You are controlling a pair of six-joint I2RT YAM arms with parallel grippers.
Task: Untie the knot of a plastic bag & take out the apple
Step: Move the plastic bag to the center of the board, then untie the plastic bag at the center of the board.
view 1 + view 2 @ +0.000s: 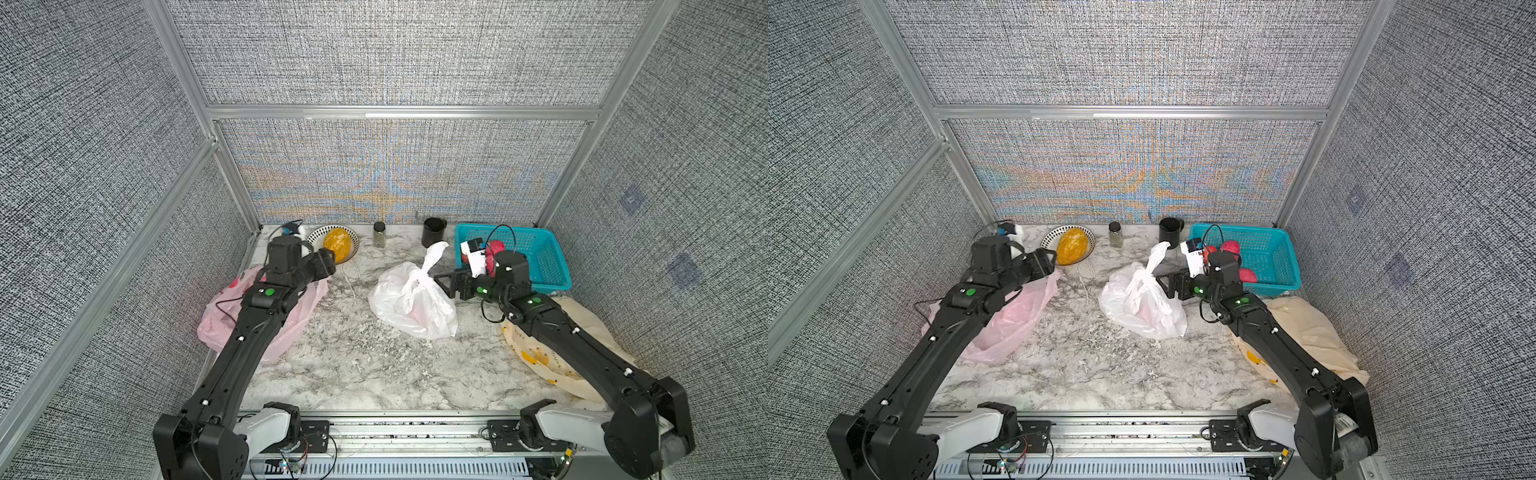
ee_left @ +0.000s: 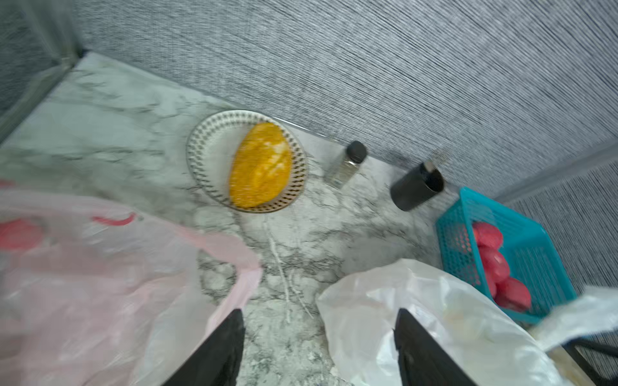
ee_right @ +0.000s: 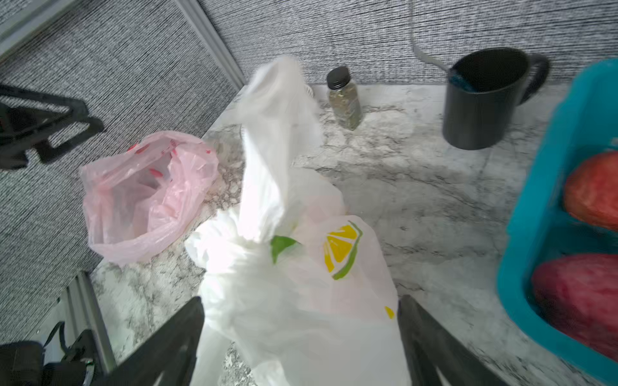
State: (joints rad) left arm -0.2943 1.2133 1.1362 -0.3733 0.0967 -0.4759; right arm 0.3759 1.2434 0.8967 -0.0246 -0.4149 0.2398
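A white plastic bag (image 1: 409,307) (image 1: 1138,307) lies mid-table, its handles tied in a knot (image 1: 422,279) (image 3: 257,234) with one loose tail standing up. A faint pink shape shows through the plastic; the apple itself is hidden inside. My right gripper (image 1: 442,286) (image 3: 301,300) is at the bag's right side, open, and in the right wrist view its fingers straddle the bag's (image 3: 284,300) body below the knot. My left gripper (image 1: 332,264) (image 2: 320,314) is raised at the back left, open and empty, well apart from the bag (image 2: 418,317).
A crumpled pink bag (image 1: 232,324) lies under the left arm. Along the back wall stand a plate (image 1: 353,241) with a yellow food item, a small jar (image 1: 379,234) and a black mug (image 1: 433,232). A blue basket (image 1: 548,257) holds red fruit (image 1: 494,249). A cream bag (image 1: 582,328) lies beneath the right arm.
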